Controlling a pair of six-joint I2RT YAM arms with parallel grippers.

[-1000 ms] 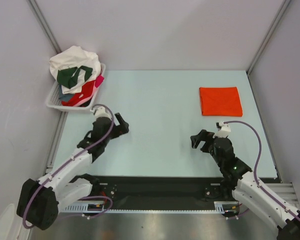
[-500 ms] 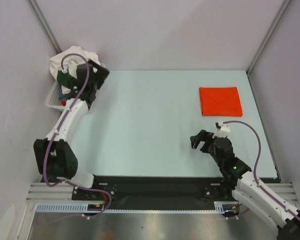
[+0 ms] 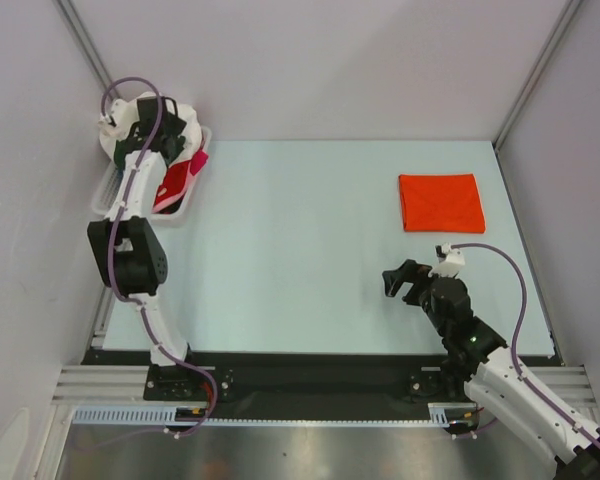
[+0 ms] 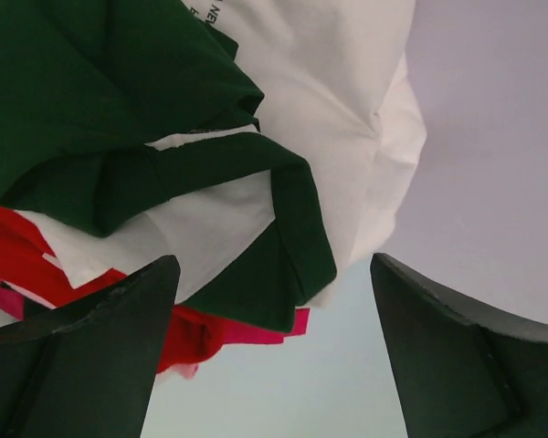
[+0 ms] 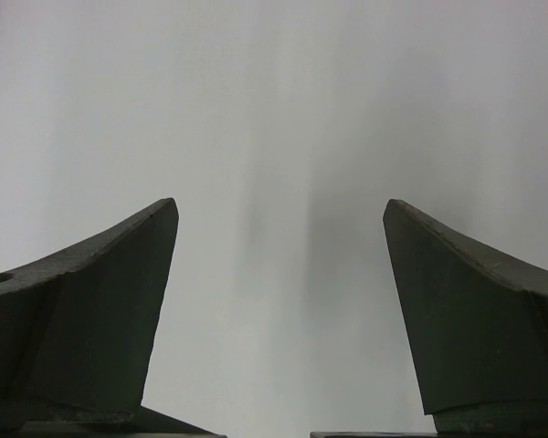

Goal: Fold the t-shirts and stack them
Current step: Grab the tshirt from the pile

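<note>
A pile of t-shirts fills the white basket [image 3: 115,212] at the far left corner. On top lies a cream shirt [image 4: 338,119] with dark green sleeves [image 4: 164,100]; a red one [image 4: 18,260] and a pink one [image 4: 279,330] lie under it. My left gripper [image 3: 168,128] is open just above this pile. In the left wrist view my left gripper [image 4: 272,260] frames a green sleeve hem and holds nothing. A folded orange-red shirt [image 3: 440,201] lies flat at the far right. My right gripper [image 3: 400,281] is open and empty over bare table, as the right wrist view [image 5: 281,208] shows.
The left arm stretches along the left wall up to the basket. Grey walls close the table at the back and on both sides. The red shirt [image 3: 175,182] and pink shirt [image 3: 197,162] hang over the basket's right rim.
My left arm has swung from the near-left table up and back to the basket and now hangs over the shirt pile. The right arm has barely moved.
</note>
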